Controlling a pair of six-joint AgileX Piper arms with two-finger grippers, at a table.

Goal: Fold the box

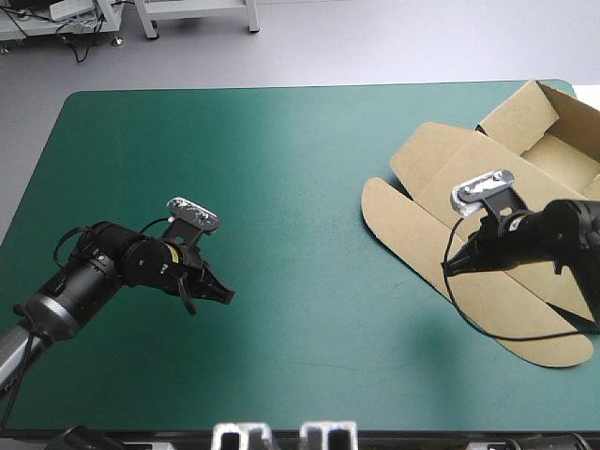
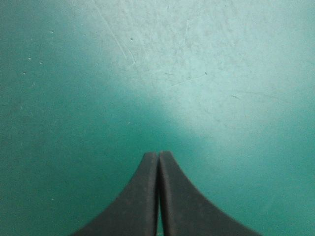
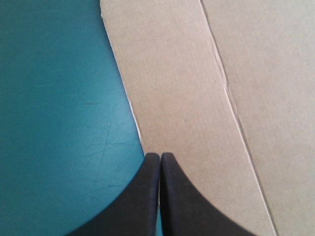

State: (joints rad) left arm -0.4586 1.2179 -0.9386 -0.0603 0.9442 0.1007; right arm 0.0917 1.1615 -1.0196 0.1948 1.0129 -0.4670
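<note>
At near left, over bare bench: left jaws pressed together, gripping nothing, well apart from the box. Best parked there, clear of the work, or brought across only if needed for a second hold.

Farther right: right jaws likewise pinched tight on nothing, tips poised well above the curved left edge of the flat lid, over the boundary of board and cover. Not touching the board but hovering clear above. Looks like the start of raising that lid. To do it well: part the jaws first, slip one finger under the edge and the other over, then pinch close to the edge rather than deep in. Lift about the crease running alongside, so as to bend on the score and not buckle the lid. Go slowly; apt to skate across the smooth cover if pushed sideways.

Farthest, by the far right corner: tray with walls already up, open on top. Avoid shoving it toward the bench edge close by.
</note>
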